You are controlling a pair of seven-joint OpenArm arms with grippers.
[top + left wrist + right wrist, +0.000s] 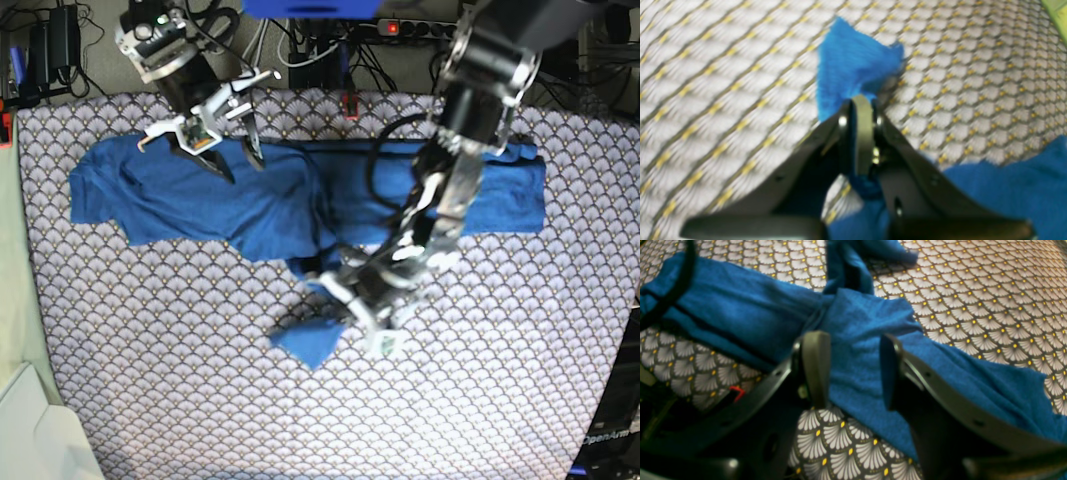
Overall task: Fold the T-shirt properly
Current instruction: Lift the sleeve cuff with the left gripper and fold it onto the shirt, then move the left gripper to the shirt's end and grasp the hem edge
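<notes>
Left hand (352, 318) pinches T-shirt (200, 195) sleeve end at frame centre, shirt's long axis left-right above it; right hand (232, 158) spread over upper-left part.

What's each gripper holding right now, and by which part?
Left gripper pinches a bunched cuff-like end of the T-shirt. Right gripper is open, holding nothing.

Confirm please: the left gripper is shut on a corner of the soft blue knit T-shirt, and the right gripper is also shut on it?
Not quite. The right gripper is open above the soft blue knit T-shirt, as the right wrist view shows. The left gripper is indeed shut on a corner.
</notes>
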